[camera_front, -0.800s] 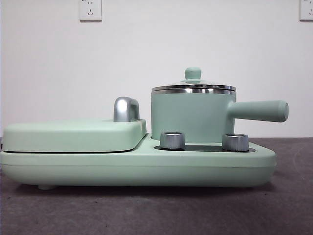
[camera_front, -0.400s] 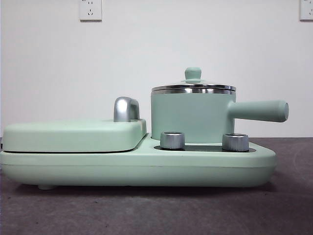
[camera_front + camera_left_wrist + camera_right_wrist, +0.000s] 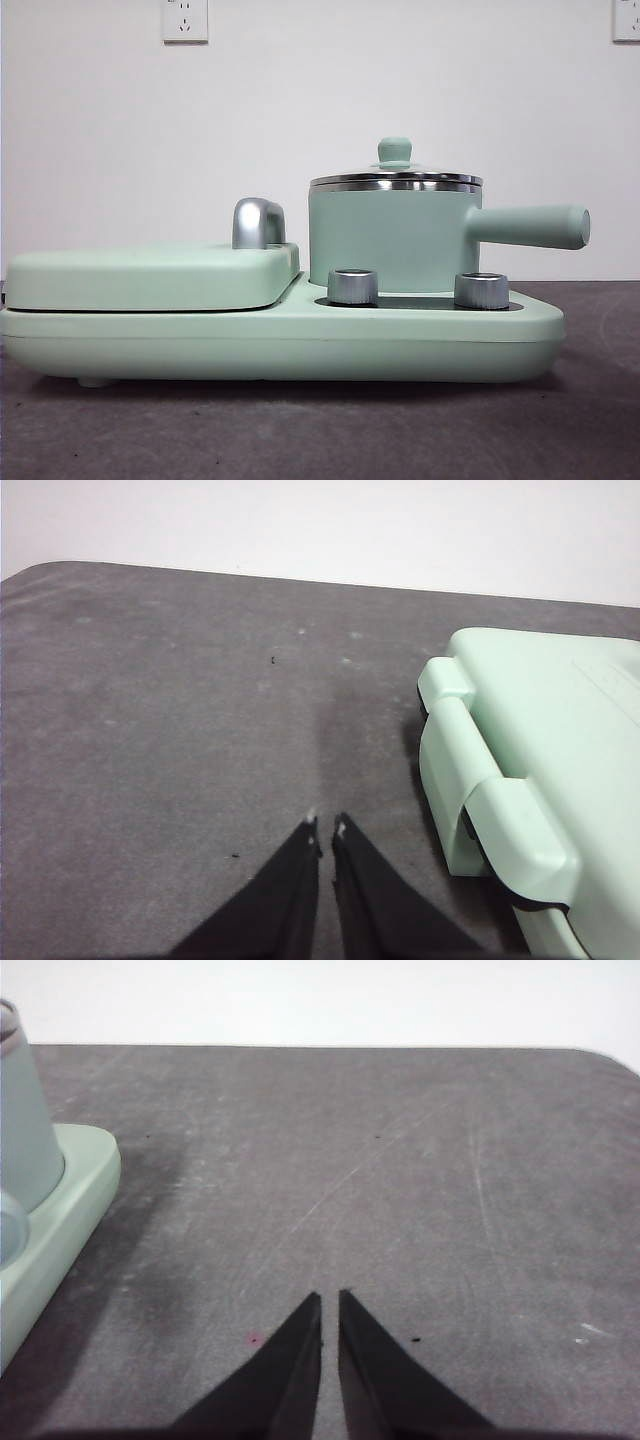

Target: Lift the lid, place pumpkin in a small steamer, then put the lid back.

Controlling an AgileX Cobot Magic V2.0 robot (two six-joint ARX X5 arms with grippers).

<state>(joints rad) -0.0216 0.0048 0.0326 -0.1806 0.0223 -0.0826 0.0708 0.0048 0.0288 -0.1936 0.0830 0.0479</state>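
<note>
Beside right tool (image 3: 330,1300), small steamer (image 3: 25,1130), lidded

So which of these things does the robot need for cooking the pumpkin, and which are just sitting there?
Needed:
- small round glass lid with mint green knob, on the pot
- mint green cylindrical pot with long side handle
- no pumpkin in view

Just there:
- large flat mint green cover with chrome handle
- two silver dials
- wall sockets
</note>
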